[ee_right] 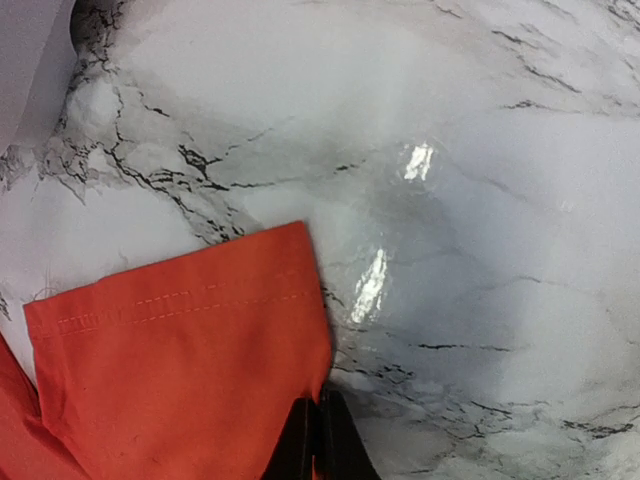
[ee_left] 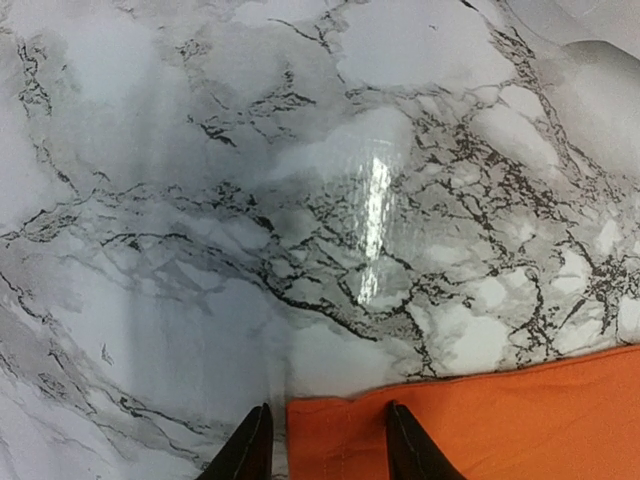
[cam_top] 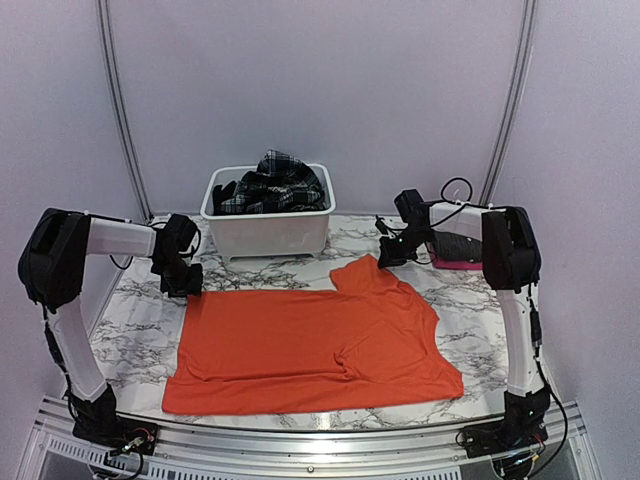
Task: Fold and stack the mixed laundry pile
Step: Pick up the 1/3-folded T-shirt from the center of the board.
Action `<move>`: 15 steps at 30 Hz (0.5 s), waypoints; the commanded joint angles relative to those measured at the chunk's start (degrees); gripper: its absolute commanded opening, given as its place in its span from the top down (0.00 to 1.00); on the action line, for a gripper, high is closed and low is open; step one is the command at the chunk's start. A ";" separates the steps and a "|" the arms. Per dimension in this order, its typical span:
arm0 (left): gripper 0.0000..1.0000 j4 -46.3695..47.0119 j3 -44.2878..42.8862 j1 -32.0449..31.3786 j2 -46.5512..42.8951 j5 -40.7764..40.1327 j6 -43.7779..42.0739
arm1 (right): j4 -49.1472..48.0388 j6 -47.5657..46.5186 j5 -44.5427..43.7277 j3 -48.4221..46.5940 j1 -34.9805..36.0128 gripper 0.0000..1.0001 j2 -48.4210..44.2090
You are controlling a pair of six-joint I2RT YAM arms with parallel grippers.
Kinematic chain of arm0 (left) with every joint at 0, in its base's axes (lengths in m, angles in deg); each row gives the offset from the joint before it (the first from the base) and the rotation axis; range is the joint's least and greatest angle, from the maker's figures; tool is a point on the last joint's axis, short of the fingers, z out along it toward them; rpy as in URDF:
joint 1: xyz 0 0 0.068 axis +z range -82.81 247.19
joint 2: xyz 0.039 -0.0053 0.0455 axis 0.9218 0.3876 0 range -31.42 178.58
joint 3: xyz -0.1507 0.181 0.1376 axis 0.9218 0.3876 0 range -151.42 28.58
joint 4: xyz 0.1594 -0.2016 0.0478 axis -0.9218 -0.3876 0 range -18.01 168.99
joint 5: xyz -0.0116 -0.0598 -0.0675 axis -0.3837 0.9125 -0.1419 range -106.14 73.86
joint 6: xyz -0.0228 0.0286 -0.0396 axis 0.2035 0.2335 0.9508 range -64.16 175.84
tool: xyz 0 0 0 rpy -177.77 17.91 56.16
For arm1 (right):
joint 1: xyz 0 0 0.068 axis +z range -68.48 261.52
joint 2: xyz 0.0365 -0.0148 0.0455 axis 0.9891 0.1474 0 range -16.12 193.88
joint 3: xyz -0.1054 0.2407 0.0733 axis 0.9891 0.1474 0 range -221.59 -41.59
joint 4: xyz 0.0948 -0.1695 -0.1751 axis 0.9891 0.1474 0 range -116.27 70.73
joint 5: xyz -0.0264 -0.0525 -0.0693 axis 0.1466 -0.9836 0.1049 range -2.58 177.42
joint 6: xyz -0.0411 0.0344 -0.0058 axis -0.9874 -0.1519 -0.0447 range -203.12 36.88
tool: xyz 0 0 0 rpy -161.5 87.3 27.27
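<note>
top external view shows the orange t-shirt (cam_top: pixel 310 345) spread flat across the middle of the marble tabletop (cam_top: pixel 130 325), its near edge lying close along the tabletop's near edge, by the rail where the arms are bolted. bare marble is open to the left of the cloth, to the right of it, and in a strip between the shirt's far edge and the white tub (cam_top: pixel 268 232), which stands at the back centre near the wall. the plaid skirt (cam_top: pixel 275 180) is heaped inside that tub and rises above its rim. a dark thing with a pink edge (cam_top: pixel 455 258) sits at the far right corner, behind the right arm. the left pincer (cam_top: pixel 182 283) is down at the shirt's far left corner. in the left wrist view its fingers (ee_left: pixel 410 450) stand partly apart, one over the cloth and one on the marble just outside its edge, and the corner lies flat between them, not pinched. the right pincer (cam_top: pixel 386 255) is at the tip of the sleeve (cam_top: pixel 365 275) that points toward the tub's right end. in the right wrist view its fingers (ee_right: pixel 335 445) are pressed together at the sleeve's side edge, seemingly with a bit of orange cloth nipped between them. the stitched cuff lies flat, with open marble beyond it.
</note>
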 commanded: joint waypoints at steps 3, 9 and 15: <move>0.62 -0.08 -3.06 1.16 4.05 -1.06 -1.80 | 3.32 0.87 -2.16 -1.99 -1.00 1.00 3.76; 0.88 0.75 -3.90 1.86 5.70 1.34 -1.20 | 4.00 1.77 -0.08 -7.07 -2.18 1.00 5.48; 1.00 2.26 -4.89 1.92 4.02 2.57 -1.56 | 5.78 1.96 2.04 -11.91 -2.25 1.00 6.17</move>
